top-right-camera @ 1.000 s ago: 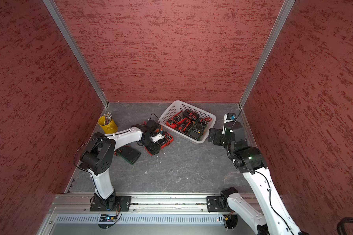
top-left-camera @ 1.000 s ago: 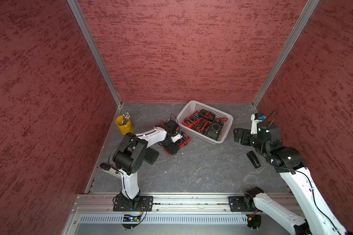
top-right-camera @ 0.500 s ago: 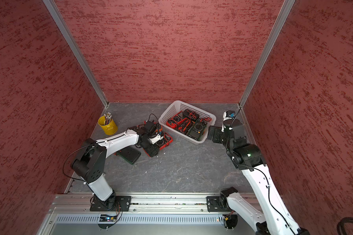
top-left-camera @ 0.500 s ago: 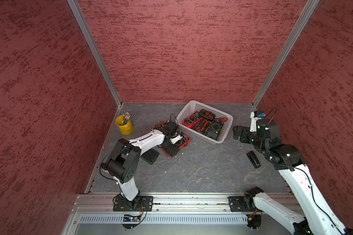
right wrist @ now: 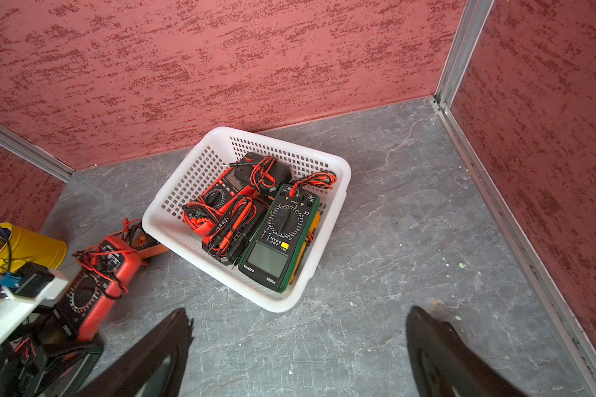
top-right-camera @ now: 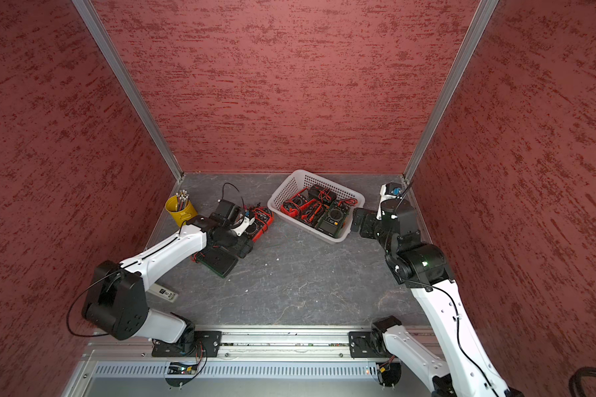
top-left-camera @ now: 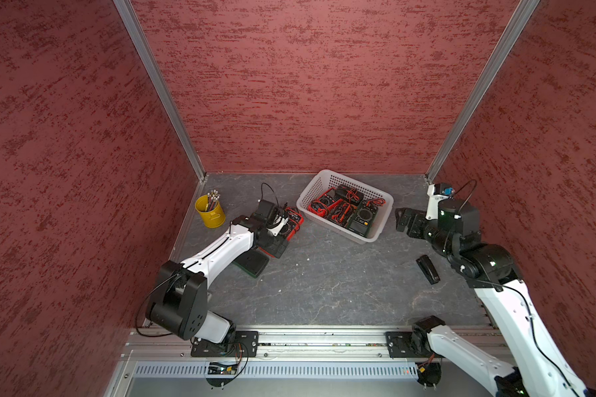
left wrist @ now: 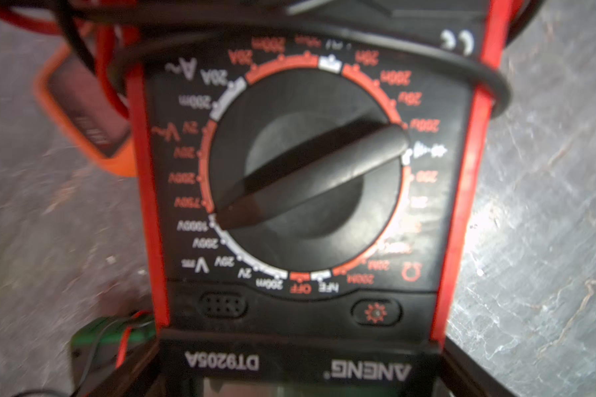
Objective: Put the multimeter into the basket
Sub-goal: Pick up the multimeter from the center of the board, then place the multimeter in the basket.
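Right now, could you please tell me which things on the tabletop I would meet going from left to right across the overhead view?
In a top view, from left to right: yellow cup → red multimeter → basket → small black object.

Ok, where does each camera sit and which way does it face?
Both top views: high over the base rail, facing down and back; left arm, right arm show.
Left wrist: close above the red multimeter, left tool at frame edge.
Right wrist: tilted down at the basket; right tool open.
Shared: all views show the red multimeter.
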You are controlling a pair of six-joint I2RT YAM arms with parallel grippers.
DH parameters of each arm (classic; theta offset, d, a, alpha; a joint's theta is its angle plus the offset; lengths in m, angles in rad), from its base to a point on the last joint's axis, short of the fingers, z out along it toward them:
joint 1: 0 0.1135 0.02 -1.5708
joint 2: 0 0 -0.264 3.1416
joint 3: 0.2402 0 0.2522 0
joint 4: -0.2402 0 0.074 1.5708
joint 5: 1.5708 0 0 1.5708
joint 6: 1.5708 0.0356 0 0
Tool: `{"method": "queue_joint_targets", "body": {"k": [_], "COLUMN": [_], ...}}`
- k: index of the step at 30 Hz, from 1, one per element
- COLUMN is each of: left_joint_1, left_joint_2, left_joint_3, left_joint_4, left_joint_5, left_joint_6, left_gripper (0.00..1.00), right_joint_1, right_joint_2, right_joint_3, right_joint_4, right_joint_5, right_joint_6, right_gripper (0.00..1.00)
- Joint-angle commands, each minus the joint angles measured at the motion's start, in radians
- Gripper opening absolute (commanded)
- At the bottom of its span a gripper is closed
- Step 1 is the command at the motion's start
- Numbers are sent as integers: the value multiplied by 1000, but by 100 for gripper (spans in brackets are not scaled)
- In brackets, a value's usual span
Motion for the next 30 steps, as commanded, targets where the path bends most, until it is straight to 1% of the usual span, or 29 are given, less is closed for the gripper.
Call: {"method": "queue_joint_targets", "body": {"k": [1, 2, 4, 6, 11, 13, 21, 30], "left_joint_1": [24, 38, 60, 62, 48, 24, -96, -183], "left_joint_2": [-62, -71, -79, -82, -15, 40, 342, 619], "left_joint_3": [47, 63, 106, 153, 336, 424, 795, 1107], "left_joint_4": [36, 29, 7, -3, -59, -91, -207, -247], "left_joint_5": [-21, -45, -41, -46, 15, 20, -24, -41], "left_joint_6": [-76, -99, -116, -118, -123, -118, -118, -122], "left_gripper": [0, 0, 0, 0, 0, 0, 0, 0], "right_joint_1": [0, 0, 0, 0, 0, 0, 0, 0], "right_joint_2": [-3, -3, -6, -14, -38, -45, -57, -49], "right_joint_3": [-3, -5, -8, -12, -21, -23, -23, -40], "right_joint_4": [46, 47, 50, 53, 58, 56, 49, 63], "right_joint_5": [-2, -3, 3, 8, 15, 16, 24, 7], "right_joint_6": [19, 21, 24, 26, 33, 38, 47, 58], "right_gripper": [99, 99, 99, 99, 99, 99, 99, 99]}}
